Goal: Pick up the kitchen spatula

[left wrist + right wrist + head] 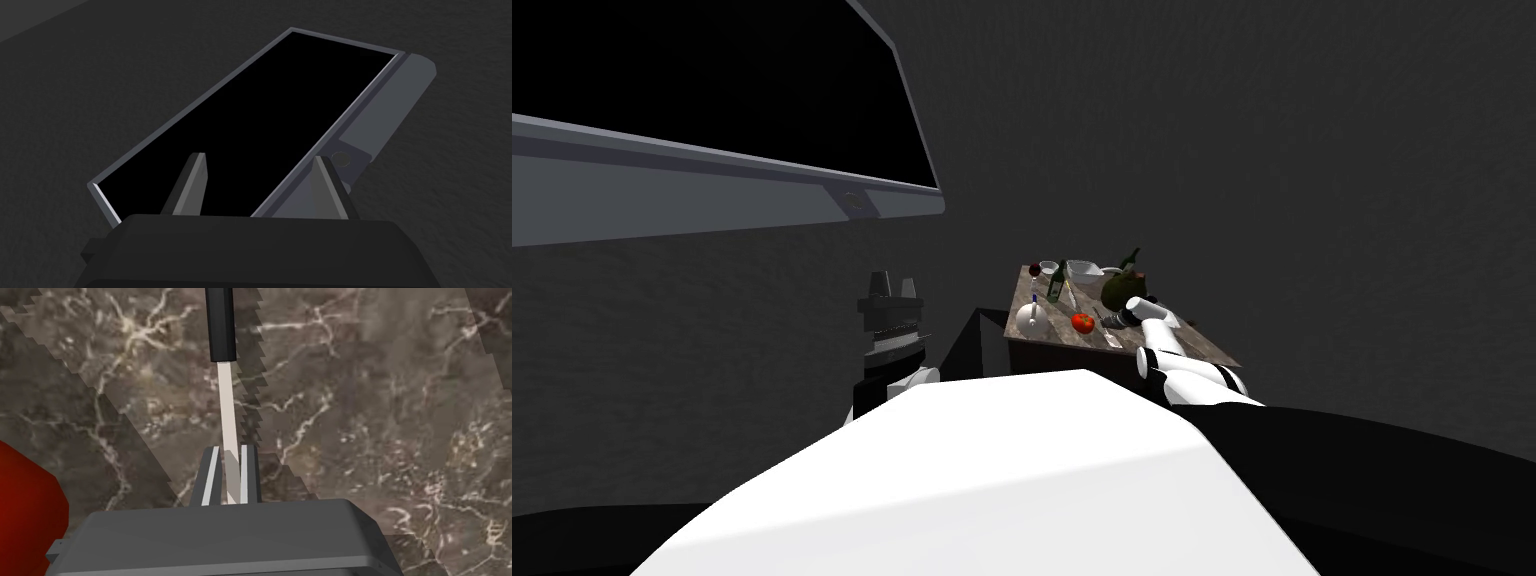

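My right gripper [229, 450] is clamped on the kitchen spatula with a pale flat shaft and a black handle [225, 398]. My two fingers press the shaft's sides low down, close to my gripper's dark body. The shaft runs straight out from between them and ends in the black handle. It sits just over the brown marble-patterned table top [375, 413], with its jagged shadow right alongside; I cannot tell whether it touches the surface.

In the head view I hold the spatula near the table's front edge, about midway along it. A round red tomato [1082, 322] lies just beside my gripper, toward the left edge. Further left stands a white round teapot [1029, 318]. Behind them, toward the far edge, are a dark green glass bottle [1056, 282], a white bowl [1082, 270] and a dark green round vessel [1119, 290], the last close to my right forearm.

My left gripper [260, 157] is raised well to the left of the table, its fingers apart and holding nothing.
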Motion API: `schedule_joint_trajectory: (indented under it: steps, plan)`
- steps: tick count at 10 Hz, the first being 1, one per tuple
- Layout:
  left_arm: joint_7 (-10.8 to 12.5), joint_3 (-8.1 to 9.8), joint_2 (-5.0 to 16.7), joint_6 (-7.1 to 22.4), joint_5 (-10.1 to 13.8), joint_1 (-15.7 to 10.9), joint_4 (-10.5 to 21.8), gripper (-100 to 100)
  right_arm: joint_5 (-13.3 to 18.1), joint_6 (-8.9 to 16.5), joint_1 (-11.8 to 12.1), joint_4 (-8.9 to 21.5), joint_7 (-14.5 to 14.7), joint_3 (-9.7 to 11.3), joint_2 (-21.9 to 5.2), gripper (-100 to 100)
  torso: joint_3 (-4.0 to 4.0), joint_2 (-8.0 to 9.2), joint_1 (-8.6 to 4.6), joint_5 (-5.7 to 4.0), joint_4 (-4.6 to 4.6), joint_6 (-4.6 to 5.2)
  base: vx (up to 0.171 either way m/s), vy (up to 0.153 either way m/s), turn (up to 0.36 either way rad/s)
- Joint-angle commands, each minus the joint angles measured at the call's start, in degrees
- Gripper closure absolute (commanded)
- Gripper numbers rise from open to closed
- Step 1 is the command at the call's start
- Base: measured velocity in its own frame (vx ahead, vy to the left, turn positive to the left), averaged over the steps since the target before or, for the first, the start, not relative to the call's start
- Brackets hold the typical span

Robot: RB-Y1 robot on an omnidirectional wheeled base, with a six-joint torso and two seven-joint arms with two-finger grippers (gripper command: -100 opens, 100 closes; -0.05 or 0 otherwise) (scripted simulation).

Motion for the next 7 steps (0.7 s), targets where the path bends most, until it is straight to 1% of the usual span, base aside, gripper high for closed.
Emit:
schedule_joint_trajectory:
  steps: [1,2,3,4,5,6,7]
  plan:
    - [0.0,0.0,0.0,0.0,0.0,0.0,0.0,0,0.0,0.0,0.0,0.0,0.0,0.0,0.0,100,0.0,0.0,0.0,0.0,0.0,0.0,0.0,0.0,0.0]
    - [0.0,0.0,0.0,0.0,0.0,0.0,0.0,0,0.0,0.0,0.0,0.0,0.0,0.0,0.0,100,0.0,0.0,0.0,0.0,0.0,0.0,0.0,0.0,0.0]
    - [0.0,0.0,0.0,0.0,0.0,0.0,0.0,0,0.0,0.0,0.0,0.0,0.0,0.0,0.0,0,0.0,0.0,0.0,0.0,0.0,0.0,0.0,0.0,0.0]
    - [0.0,0.0,0.0,0.0,0.0,0.0,0.0,0,-0.4,1.6,-0.7,-0.5,-0.5,0.0,-1.1,100,0.0,0.0,0.0,0.0,0.0,0.0,-0.033,0.007,0.042]
    - [0.0,0.0,0.0,0.0,0.0,0.0,0.0,0,-0.6,2.6,-0.9,-1.1,-0.9,-0.1,-1.7,100,0.06,0.1,0.04,0.04,0.04,-0.02,-0.061,0.015,0.043]
    - [0.0,0.0,0.0,0.0,0.0,0.0,0.0,0,-0.5,2.0,-0.4,-1.3,-0.8,-0.1,-1.2,100,0.13,0.21,0.09,0.05,0.06,0.0,-0.027,0.007,0.005]
    - [0.0,0.0,0.0,0.0,0.0,0.0,0.0,0,-0.5,2.2,-0.5,-1.3,-0.8,-0.1,-1.3,0,0.1,0.16,0.06,0.02,0.04,0.01,0.0,0.0,0.0]
